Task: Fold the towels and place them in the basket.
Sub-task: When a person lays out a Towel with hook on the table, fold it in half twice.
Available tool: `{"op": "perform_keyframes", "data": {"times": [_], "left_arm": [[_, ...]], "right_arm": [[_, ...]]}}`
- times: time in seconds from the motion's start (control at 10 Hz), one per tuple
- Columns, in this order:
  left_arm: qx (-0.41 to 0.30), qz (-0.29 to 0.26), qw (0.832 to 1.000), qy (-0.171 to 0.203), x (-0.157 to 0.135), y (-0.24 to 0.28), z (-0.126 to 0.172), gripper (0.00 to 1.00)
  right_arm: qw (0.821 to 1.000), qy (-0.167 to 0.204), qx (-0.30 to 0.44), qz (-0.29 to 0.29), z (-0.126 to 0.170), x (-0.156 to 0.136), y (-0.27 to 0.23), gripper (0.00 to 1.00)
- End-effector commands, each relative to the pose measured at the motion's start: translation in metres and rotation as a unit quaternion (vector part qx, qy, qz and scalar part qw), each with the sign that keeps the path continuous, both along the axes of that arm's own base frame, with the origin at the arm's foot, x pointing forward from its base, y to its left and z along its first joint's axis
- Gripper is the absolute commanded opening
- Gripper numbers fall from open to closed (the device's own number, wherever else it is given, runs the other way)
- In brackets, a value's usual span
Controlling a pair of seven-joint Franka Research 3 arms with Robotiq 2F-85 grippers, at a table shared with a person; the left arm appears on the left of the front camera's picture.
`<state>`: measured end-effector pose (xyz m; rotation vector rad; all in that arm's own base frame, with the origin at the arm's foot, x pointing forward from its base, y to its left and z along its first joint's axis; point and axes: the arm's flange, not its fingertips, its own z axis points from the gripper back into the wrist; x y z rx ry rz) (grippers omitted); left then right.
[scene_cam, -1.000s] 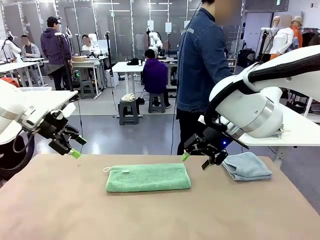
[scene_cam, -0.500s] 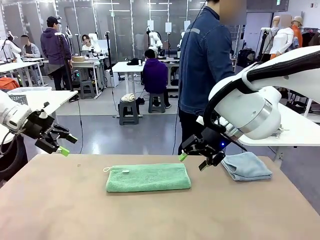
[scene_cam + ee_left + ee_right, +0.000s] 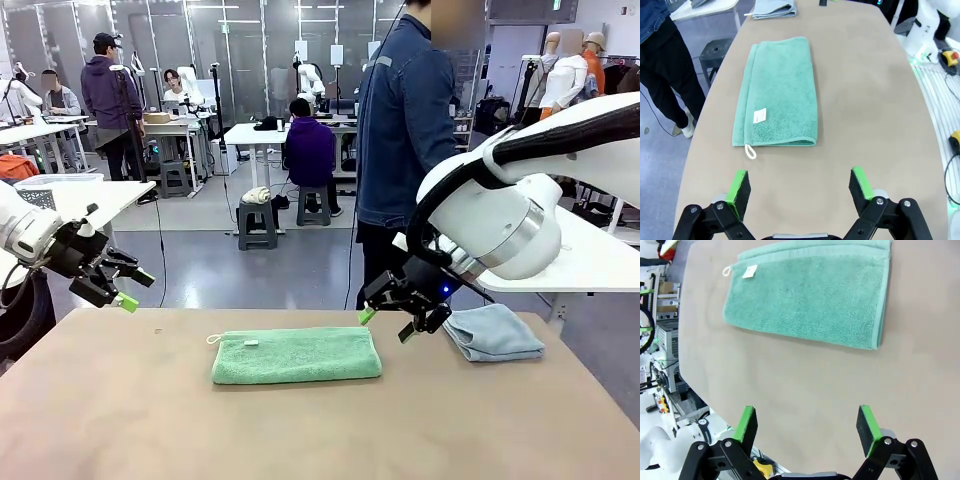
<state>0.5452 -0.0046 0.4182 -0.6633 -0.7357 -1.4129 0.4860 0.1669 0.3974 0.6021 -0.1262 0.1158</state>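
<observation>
1. A busy robotics workshop stretched behind a tan table (image 3: 300, 420), where a person in a denim jacket (image 3: 405, 130) stood at the far edge beside a white side table (image 3: 600, 262).
2. The mint green towel (image 3: 296, 355) lay folded near the middle of the table, its long axis running left to right across the robot's front, with the white label (image 3: 250, 342) and corner loop (image 3: 213, 339) at the end toward the robot's left.
3. The pale blue-grey towel (image 3: 495, 332) sat folded at the far right of the table, well apart from the green one; its long axis was hard to judge.
4. The left gripper (image 3: 125, 288) hovered above the table's far left corner, well clear of the green towel, jaws spread wide and holding nothing.
5. The right gripper (image 3: 385, 322) hung between the two towels, well above the table and off to the side of the green towel's right end, also wide open and empty.
6. Seen from the left wrist, the green towel's layered edges ran along one long side, so a pinch catching only the top layer would likely peel the fold open on lifting.
7. Lifting one short end alone could let the towel droop and unroll.
8. No basket was identifiable on the table, so the drop-off point could not be judged.
</observation>
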Motion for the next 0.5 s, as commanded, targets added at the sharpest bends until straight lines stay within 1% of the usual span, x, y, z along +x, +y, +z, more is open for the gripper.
{"op": "perform_keyframes", "data": {"times": [0.0, 0.1, 0.3, 0.4], "left_arm": [[0.003, 0.002, 1.000, -0.002, 0.001, -0.001, 0.000, 1.00], [0.003, 0.002, 1.000, -0.002, 0.001, -0.001, 0.000, 1.00], [0.003, 0.002, 1.000, -0.002, 0.001, -0.001, 0.000, 1.00], [0.003, 0.002, 1.000, -0.002, 0.001, -0.001, 0.000, 1.00]], "right_arm": [[0.999, 0.027, -0.027, -0.010, -0.025, 0.012, 0.014, 1.00], [0.996, 0.022, -0.068, -0.049, -0.034, 0.017, 0.020, 1.00], [0.994, 0.002, -0.099, -0.049, -0.046, 0.029, 0.033, 1.00], [0.992, 0.001, -0.113, -0.051, -0.054, 0.039, 0.041, 1.00]]}}
